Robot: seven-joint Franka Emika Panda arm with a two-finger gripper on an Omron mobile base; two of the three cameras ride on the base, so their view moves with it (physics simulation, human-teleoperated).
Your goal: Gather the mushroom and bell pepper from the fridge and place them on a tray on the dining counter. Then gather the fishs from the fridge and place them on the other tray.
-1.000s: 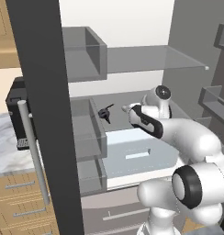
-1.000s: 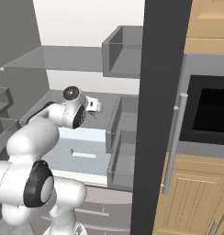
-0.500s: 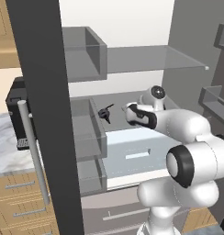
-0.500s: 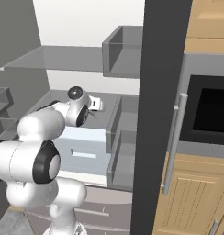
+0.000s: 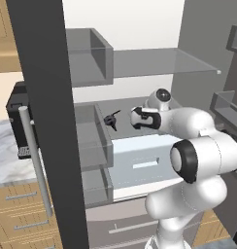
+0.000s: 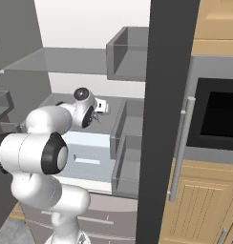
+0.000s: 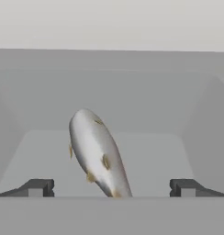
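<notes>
The fridge [image 5: 47, 121] is being shown open in both base views, its dark door edge running down the left of the left base view and down the middle-right of the right base view. The arm is being reached into the interior, above a pale drawer [image 5: 144, 163] in the lower middle of the left base view. The gripper [image 5: 111, 120] is being held at frame centre in the left base view, just over the grey shelf [image 5: 115, 109]; in the right base view the gripper [image 6: 97, 116] is partly hidden behind the wrist, left of centre. In the hand view a fish [image 7: 98, 153] is lying at centre – a slim silvery body with small yellow fins, tilted from upper left to lower right on the grey floor of a walled grey compartment. The two fingertips [image 7: 38, 187] are being held wide apart at the bottom corners – the jaws are released, with nothing between them, and the fish's lower end is sitting between the tips without being touched by either.
</notes>
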